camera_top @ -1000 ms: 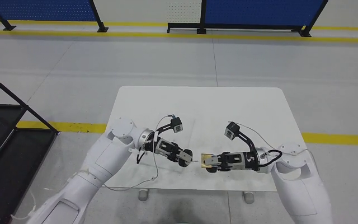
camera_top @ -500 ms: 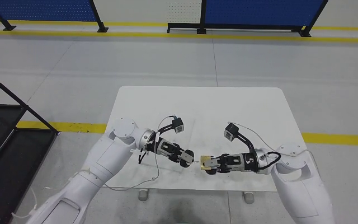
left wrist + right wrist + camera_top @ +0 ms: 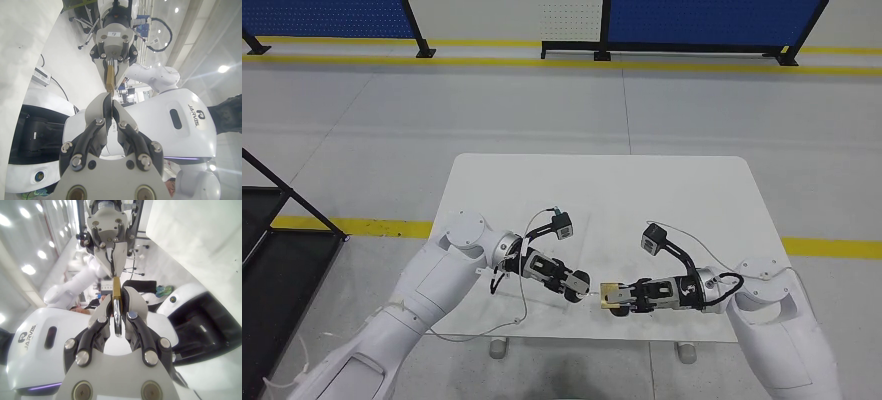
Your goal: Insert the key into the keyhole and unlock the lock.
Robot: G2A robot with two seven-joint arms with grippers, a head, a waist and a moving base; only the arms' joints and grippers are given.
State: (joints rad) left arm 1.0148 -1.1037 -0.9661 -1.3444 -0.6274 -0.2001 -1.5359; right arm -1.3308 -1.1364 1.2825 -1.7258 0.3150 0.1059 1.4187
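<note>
A brass padlock (image 3: 610,294) (image 3: 116,289) with a silver shackle (image 3: 117,317) is held above the table near its front edge by my right gripper (image 3: 617,297) (image 3: 116,300), which is shut on it. My left gripper (image 3: 582,288) (image 3: 109,102) faces it tip to tip and is shut on the key (image 3: 108,106), whose dark head sits between the fingers. The key's tip meets the bottom end of the padlock (image 3: 110,79). In the left wrist view the right gripper (image 3: 110,83) shows beyond the lock. The left gripper (image 3: 113,273) appears past the lock in the right wrist view.
The white table (image 3: 602,200) lies behind both arms, and its bare top shows nothing on it. A black frame (image 3: 282,230) stands at the left of the floor. Blue partitions (image 3: 702,20) line the back.
Both grippers have shifted slightly toward the front edge and closer together, so the key tip now touches the lock's end.
</note>
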